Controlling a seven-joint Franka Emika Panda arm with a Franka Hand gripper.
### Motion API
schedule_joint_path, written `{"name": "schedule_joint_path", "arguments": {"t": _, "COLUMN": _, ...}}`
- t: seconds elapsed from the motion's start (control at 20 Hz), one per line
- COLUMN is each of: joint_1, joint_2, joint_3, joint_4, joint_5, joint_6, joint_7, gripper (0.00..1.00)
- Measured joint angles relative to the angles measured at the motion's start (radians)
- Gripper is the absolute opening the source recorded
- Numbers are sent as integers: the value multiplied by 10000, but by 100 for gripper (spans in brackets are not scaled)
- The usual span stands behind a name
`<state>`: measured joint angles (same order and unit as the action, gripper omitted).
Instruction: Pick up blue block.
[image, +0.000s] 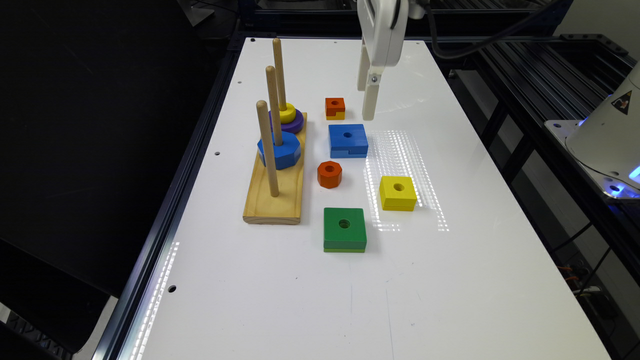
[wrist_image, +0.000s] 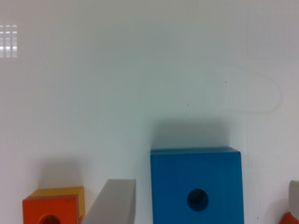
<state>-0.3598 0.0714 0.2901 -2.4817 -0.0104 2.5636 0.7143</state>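
In the exterior view the gripper (image: 369, 100) hangs above the white table (image: 450, 260), a little behind the blue block (image: 348, 140), which lies flat between the small orange square (image: 335, 108) and the orange nut (image: 329, 174), so the arm looks to be at the reaching step with nothing picked up yet. In the wrist view the blue block (wrist_image: 196, 185) sits between two grey fingers (wrist_image: 112, 203) spread wide apart, so the next move looks like going straight down until they are on both sides of it, then squeezing

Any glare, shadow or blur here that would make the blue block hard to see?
Exterior view: a gridded glare patch lies on the white table beside the blue block, reaching the yellow block; the blue block itself is clean. Wrist view: image soft, the blue block casts a dark shadow and is cut off at the frame edge.
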Motion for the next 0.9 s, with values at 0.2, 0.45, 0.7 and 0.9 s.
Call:
{"name": "schedule_joint_path", "arguments": {"t": 0.2, "joint_1": 0, "joint_2": 5, "joint_3": 1, "joint_4": 12, "joint_5": 0, "joint_6": 5, "joint_7": 0, "gripper": 100}}
{"name": "schedule_joint_path", "arguments": {"t": 0.45, "joint_1": -7, "joint_2": 231, "joint_3": -1, "joint_4": -4, "joint_5": -22, "joint_6": 165, "joint_7": 1, "gripper": 100}}
{"name": "schedule_joint_path", "arguments": {"t": 0.7, "joint_1": -42, "joint_2": 453, "joint_3": -6, "joint_4": 2, "joint_5": -96, "joint_6": 390, "joint_7": 3, "gripper": 100}}
{"name": "schedule_joint_path", "arguments": {"t": 0.9, "joint_1": -53, "joint_2": 942, "joint_3": -76, "joint_4": -1, "joint_5": -272, "joint_6": 840, "joint_7": 39, "gripper": 100}}
